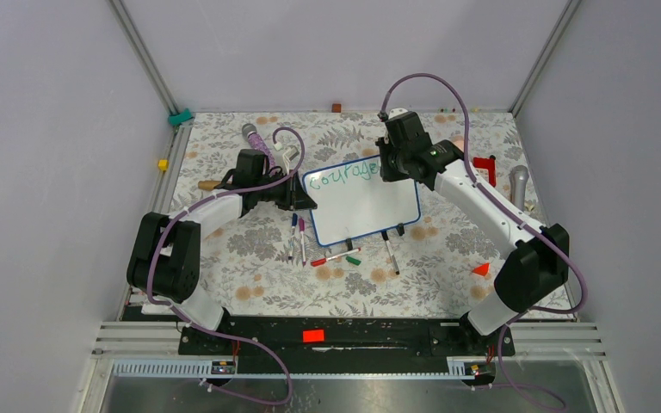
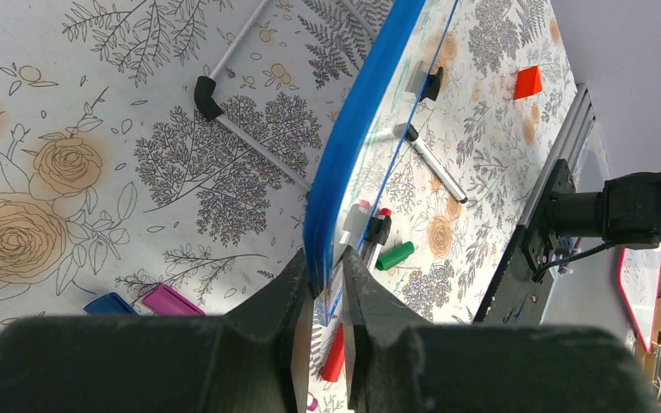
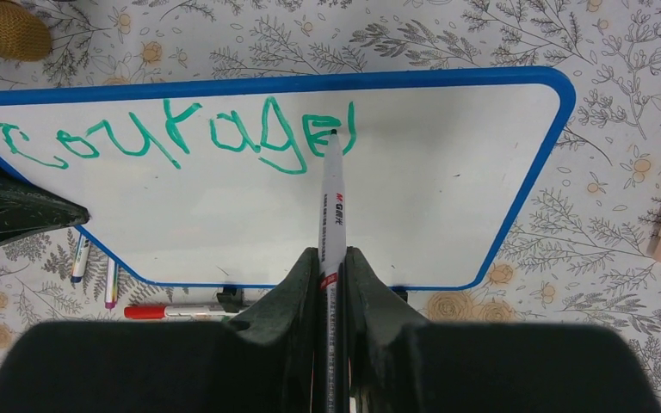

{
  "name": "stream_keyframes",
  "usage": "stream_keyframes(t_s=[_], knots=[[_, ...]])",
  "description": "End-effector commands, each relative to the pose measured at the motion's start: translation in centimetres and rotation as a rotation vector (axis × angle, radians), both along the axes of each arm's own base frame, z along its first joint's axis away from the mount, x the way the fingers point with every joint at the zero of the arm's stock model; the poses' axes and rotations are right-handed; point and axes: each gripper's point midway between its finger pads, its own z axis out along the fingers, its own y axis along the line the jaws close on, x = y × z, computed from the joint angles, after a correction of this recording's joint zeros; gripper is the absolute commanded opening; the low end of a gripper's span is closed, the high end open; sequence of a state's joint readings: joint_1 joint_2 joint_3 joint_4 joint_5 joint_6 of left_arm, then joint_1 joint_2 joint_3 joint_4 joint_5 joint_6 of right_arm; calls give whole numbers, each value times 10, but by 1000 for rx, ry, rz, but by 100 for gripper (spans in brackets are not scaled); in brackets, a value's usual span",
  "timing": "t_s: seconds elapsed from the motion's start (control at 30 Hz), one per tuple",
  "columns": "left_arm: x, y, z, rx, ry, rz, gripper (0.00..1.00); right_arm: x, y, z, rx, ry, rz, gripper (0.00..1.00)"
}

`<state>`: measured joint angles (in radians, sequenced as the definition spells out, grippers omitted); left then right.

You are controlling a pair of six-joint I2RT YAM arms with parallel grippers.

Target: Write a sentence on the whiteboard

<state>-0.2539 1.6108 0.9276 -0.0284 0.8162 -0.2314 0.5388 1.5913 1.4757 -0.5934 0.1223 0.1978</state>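
Whiteboard [image 3: 439,198] looks light and slippery to us, so left jaws clamp its frame edge while right jaws pinch the marker [image 3: 333,198].

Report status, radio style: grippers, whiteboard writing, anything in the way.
Left gripper shut on whiteboard frame. Right gripper shut on marker, tip at end of writing. Sentence reads "courage" plus one stroke. Loose markers below board, not blocking.

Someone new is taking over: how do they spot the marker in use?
Find the blue-framed whiteboard in the middle of the floral table. Over it, the right hand is shut on a white marker whose tip touches the board just after the green word. Unlike the loose markers on the table beside the board, it alone is held.
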Motion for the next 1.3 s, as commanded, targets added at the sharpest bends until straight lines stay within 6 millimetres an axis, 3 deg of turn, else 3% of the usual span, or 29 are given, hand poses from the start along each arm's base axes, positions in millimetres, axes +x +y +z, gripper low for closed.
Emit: stream_keyframes(t_s=[0.0,0.67,0.87,0.93,1.0,1.17,1.27], knots=[[11,6,12,37,-72,29,0,12,2,15,-13,-55,-16,0],[13,5,14,34,-73,31,1,11,9,31,28,-77,16,0],[15,4,19,28,-70,31,27,-9,-1,91,142,-208,-1,0],[17,3,23,21,-74,29,31,-15,-7,100,147,-236,-10,0],[20,0,26,11,-73,21,27,-20,-14,103,138,-248,-21,0],[33,-4,24,17,-61,8,5,-30,-32,98,121,-259,-70,0],[41,-5,20,52,-56,-41,0,-33,-47,104,139,-271,-126,0]])
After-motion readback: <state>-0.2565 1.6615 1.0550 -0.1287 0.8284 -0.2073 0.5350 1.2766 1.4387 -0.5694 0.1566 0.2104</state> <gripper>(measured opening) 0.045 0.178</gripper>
